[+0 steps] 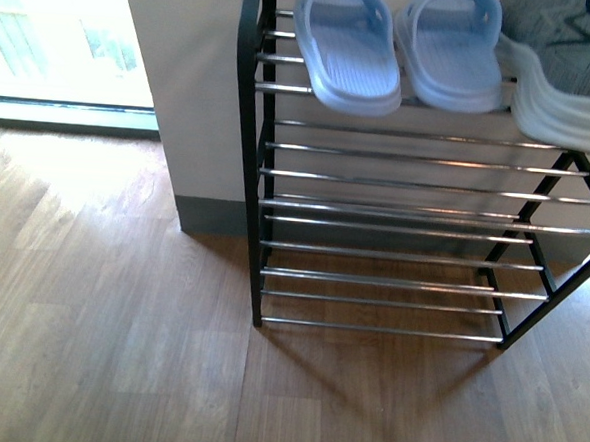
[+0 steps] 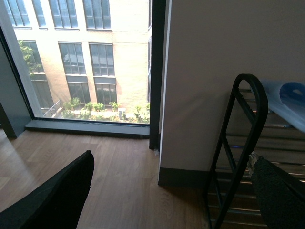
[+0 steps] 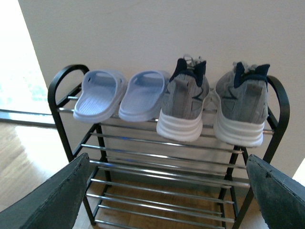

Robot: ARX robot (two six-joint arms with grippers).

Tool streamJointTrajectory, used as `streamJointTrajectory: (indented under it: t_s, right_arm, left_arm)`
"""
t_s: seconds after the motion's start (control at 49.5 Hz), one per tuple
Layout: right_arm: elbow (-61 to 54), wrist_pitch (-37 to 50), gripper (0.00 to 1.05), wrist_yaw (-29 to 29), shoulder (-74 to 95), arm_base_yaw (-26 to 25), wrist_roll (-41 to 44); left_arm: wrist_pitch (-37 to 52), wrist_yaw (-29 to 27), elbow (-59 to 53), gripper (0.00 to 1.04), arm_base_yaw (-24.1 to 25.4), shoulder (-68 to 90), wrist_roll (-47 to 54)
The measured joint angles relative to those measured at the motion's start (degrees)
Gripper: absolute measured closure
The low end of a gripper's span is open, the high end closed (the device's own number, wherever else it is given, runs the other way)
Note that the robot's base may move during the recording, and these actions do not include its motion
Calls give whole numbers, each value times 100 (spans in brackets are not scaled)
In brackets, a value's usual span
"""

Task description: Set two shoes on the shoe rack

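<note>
Both grey sneakers (image 3: pixel 185 102) (image 3: pixel 240 105) are on the top tier of the shoe rack (image 3: pixel 167 160), heels out toward my right jaws, toes to the wall. The two pale-blue slides (image 3: pixel 97 95) (image 3: pixel 141 94) sit beside them on the same tier, same orientation. All four lie with long axes running straight away from the right jaws, across the chrome rods (image 3: pixel 157 172).

Right gripper (image 3: pixel 167 191): jaws spread wide and holding nothing, both pads showing at the frame's lower corners. The sneakers are ahead of and above the gap between the jaws, well apart from them. The lower tiers sit directly ahead of the gap.

Left gripper (image 2: pixel 167 191): jaws also apart and carrying nothing. It's off the rack's arched end (image 2: pixel 240 138), next to the slides, and one slide's edge (image 2: pixel 288 102) shows just past the arch. One pad is near the frame rail, and I can't tell whether it touches.

My read: placing looks done, nothing left to grab. Sneaker heels overhang the front rod a bit, so any pull-back by the right arm should go straight rearward, not upward past the soles. Open wood floor (image 1: pixel 119 320) in front of the rack gives plenty of room. The left arm should clear sideways from the arch, toward the window (image 2: pixel 86 57).
</note>
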State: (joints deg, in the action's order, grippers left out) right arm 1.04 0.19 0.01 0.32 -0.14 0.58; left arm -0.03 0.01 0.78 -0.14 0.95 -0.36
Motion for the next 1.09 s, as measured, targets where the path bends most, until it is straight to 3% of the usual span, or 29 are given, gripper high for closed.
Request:
streamJointTrajectory:
  t_s: [1.09]
  right_arm:
    - [0,-11,9,0,-7,2,-13]
  left_arm:
    - [0,-2,0,9,0,-2,0]
